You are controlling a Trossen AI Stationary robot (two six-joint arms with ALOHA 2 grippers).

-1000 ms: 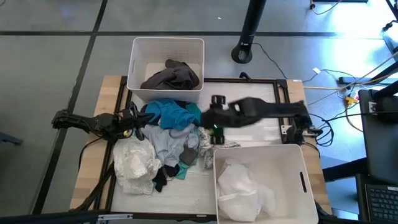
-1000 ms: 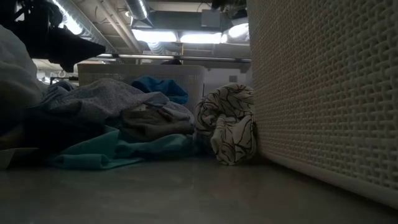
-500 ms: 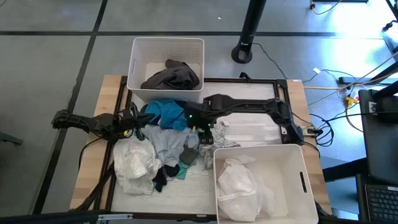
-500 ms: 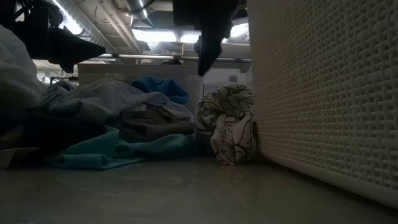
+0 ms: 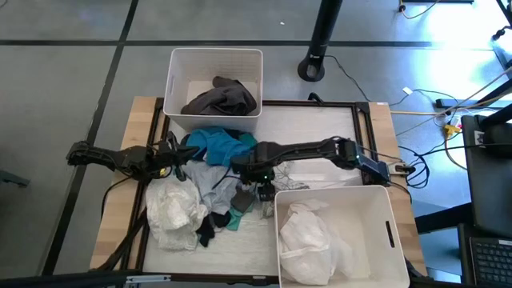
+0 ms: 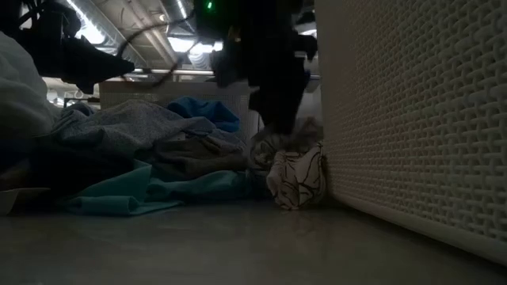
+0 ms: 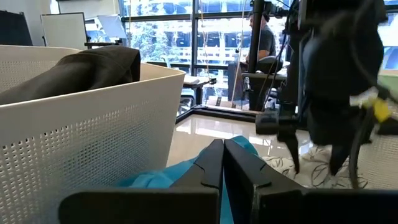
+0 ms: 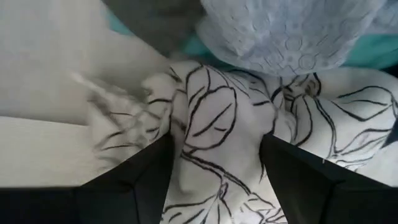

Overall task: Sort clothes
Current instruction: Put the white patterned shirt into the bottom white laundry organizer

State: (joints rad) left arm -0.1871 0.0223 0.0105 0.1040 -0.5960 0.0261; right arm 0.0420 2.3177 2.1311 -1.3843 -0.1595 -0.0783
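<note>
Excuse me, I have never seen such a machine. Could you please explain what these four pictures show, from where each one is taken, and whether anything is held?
These are two dark robot arms at a table, sorting clothes. One picture looks straight down from above, one looks level across the table top, and two come from cameras on the arms' wrists.

In the middle lies a pile of clothes. Two white bins stand there: the far bin holds a dark grey garment, the near bin holds a white garment.

The right gripper is open, its fingers standing on either side of the black-and-white patterned cloth, not yet closed on it. The left gripper waits shut beside the teal garment, holding nothing.
</note>
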